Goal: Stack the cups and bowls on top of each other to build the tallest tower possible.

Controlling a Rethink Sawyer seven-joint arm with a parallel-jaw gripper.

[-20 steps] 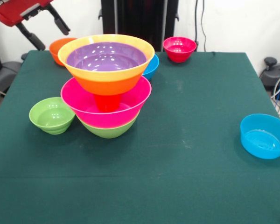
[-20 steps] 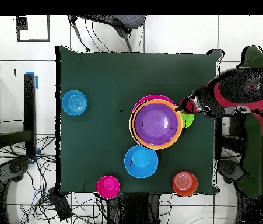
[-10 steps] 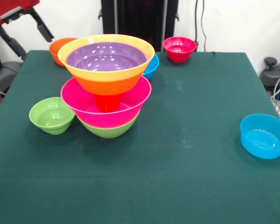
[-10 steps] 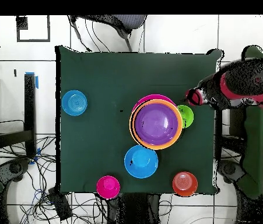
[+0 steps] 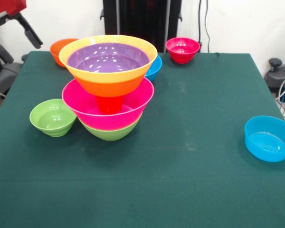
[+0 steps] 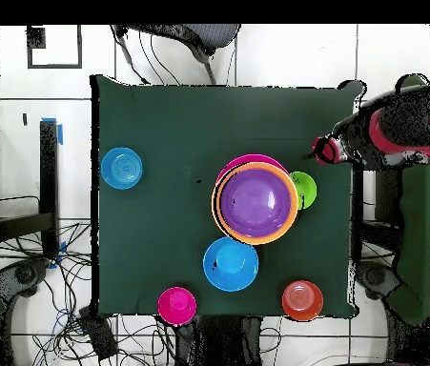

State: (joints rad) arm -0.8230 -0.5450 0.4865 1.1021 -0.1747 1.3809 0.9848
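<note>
While the gripper (image 5: 14,35) hung off the table's (image 5: 190,156) left edge in the front view, its two black fingers (image 5: 29,31) stood apart with nothing between them. Overhead, it sat at the table's right edge (image 6: 325,150), apart from every bowl.

Tower (image 5: 108,85) stood left of centre: green bowl (image 5: 111,133) lowest, pink bowl (image 5: 92,114) nested in it, orange cup (image 5: 109,103) upside down inside the pink, large orange bowl (image 5: 111,85) resting on the cup, purple bowl (image 5: 108,58) nested inside that. Overhead, the purple (image 6: 255,200) filled the orange rim.

Small green bowl (image 5: 53,117) sat just beside the tower on its left, apart from it. Small orange bowl (image 5: 60,47) was behind the tower at the far left; a blue bowl (image 5: 154,67) peeked out just behind the tower's right. Red bowl (image 5: 182,50) sat at the far edge. Another blue bowl (image 5: 269,138) was well apart at the right edge, all upright.
</note>
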